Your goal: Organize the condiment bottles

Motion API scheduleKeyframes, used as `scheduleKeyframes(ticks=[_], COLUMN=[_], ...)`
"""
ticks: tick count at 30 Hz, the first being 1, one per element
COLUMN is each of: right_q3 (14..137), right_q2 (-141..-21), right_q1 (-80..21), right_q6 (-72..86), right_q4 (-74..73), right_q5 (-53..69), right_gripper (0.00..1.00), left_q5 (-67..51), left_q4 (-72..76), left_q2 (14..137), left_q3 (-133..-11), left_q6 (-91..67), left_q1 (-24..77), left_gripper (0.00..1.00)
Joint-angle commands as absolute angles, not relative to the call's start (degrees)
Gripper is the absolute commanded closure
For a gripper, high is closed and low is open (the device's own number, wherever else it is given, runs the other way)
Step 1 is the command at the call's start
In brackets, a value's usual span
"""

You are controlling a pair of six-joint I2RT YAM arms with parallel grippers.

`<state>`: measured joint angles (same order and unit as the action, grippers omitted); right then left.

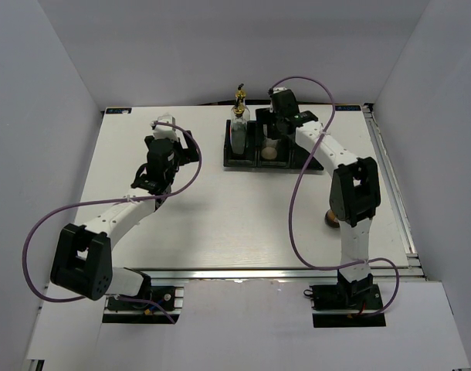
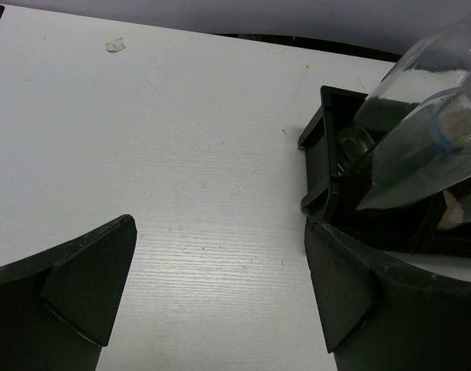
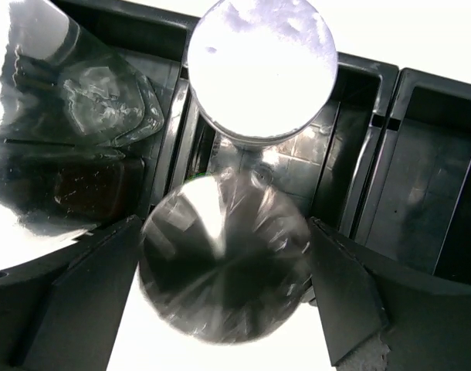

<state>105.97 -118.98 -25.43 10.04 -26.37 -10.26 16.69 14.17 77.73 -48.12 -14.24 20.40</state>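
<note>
Glass and silver-capped pieces housed in the tray; right compartment not yet filled.
Two clear glass bottles (image 2: 428, 147) sat in the left compartment of the black tray (image 3: 421, 85) at the far side of the counter (image 1: 220, 224). Two silver-capped shakers (image 3: 262, 69) occupied the middle one, caps bright and reflective. The right tool (image 3: 224, 232) hung astride the nearer shaker (image 3: 224, 301), jaws apart and seemingly clear of its cap. The left tool (image 2: 218, 232) stood wide apart over bare counter, holding nothing. One small brownish item (image 1: 329, 219) lay beside the right arm. Judged roughly two-thirds complete.
</note>
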Motion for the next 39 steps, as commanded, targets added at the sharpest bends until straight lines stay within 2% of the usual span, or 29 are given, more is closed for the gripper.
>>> scheduleKeyframes(ticks=[1,7,10,16,21,23,27,39], right_q3=[106.95,107.06,100.83,78.78,65.42,64.25,61.44,53.18], right_q2=[-116.46,-109.09,-102.15,-82.11,-68.15,-64.88,-61.7,-64.95], right_q1=[-25.66,-25.58,-24.79,-22.42,-16.88,-14.43,-12.57,-8.7], right_q6=[9.84,9.14,10.1,14.23,22.66,23.9,25.14,20.22], right_q4=[-24.96,-28.65,-28.83,-27.24,-36.46,-41.73,-46.32,-44.22], right_q5=[-9.06,-8.79,-10.19,-19.48,-21.53,-20.74,-25.04,-16.62], right_gripper=[0.11,0.11,0.11,0.11,0.1,0.11,0.11,0.11], left_q5=[15.47,14.24,14.41,14.68,13.98,14.15,13.8,14.68], left_q4=[14.42,14.33,12.93,11.86,12.48,11.61,11.43,10.9], left_q2=[77.87,76.73,76.29,74.19,71.11,70.23,69.0,68.03], left_q3=[-49.57,-49.39,-50.01,-48.35,-44.13,-43.33,-42.36,-41.75], left_q6=[-14.33,-14.94,-15.47,-17.48,-19.16,-19.6,-20.04,-19.95], left_q1=[20.13,20.13,20.13,20.13,20.21,20.21,20.21,20.21], left_gripper=[0.02,0.02,0.02,0.02,0.02,0.02,0.02,0.02])
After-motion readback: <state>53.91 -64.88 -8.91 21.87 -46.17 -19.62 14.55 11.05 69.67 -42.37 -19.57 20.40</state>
